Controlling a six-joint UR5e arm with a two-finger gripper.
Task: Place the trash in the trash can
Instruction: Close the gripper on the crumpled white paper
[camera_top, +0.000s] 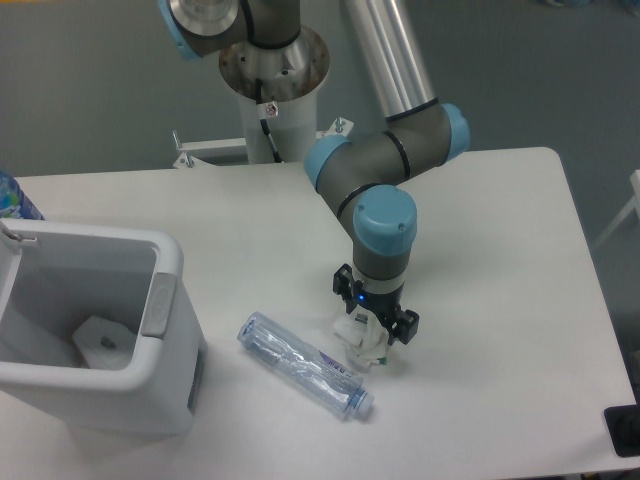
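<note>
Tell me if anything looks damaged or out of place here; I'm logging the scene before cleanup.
The plastic bottle lies on its side on the table, crushed. The crumpled wrapper sits under the gripper. Both are loose litter outside the trash can. Nothing looks spilled.

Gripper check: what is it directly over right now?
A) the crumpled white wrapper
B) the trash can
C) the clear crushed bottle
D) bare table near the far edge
A: the gripper sits right on top of the crumpled white wrapper, while the clear bottle lies beside it, toward the trash can.
</note>
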